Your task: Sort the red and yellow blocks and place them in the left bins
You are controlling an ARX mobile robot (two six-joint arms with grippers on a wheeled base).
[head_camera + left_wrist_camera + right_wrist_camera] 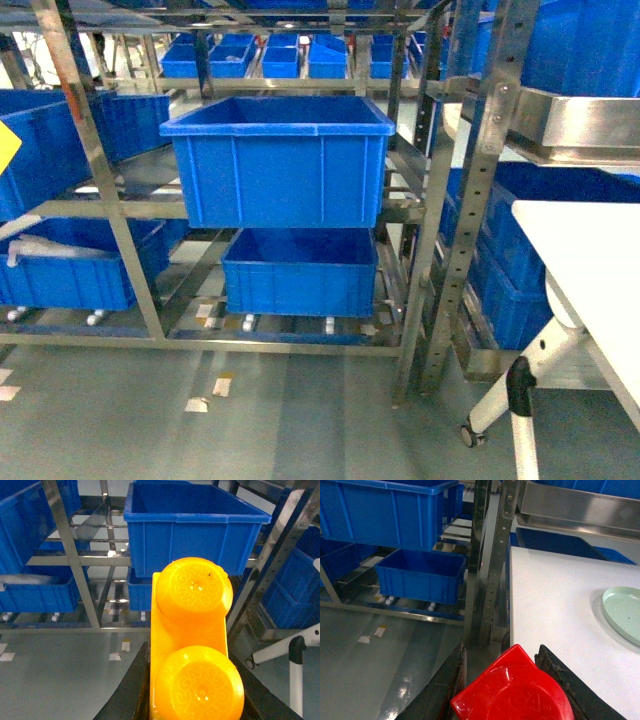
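Both blocks look like hard, glossy, light plastic to me, so stiff and not fragile but probably slippery, best pinched across the flat sides, not the studs. In my left wrist view the yellow brick (192, 650) fills the lower centre, left jaws closed on its flanks, with the upper blue crate (192, 527) ahead at top centre. In the right wrist view the red block (512, 692) sits bottom centre, clamped in the right jaws beside the table (555, 605).

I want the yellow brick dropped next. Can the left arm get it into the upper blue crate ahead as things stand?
Probably yes. The left gripper holds the yellow brick, and the upper blue crate faces it, open-topped, nothing between. It likely must rise above the rim first.
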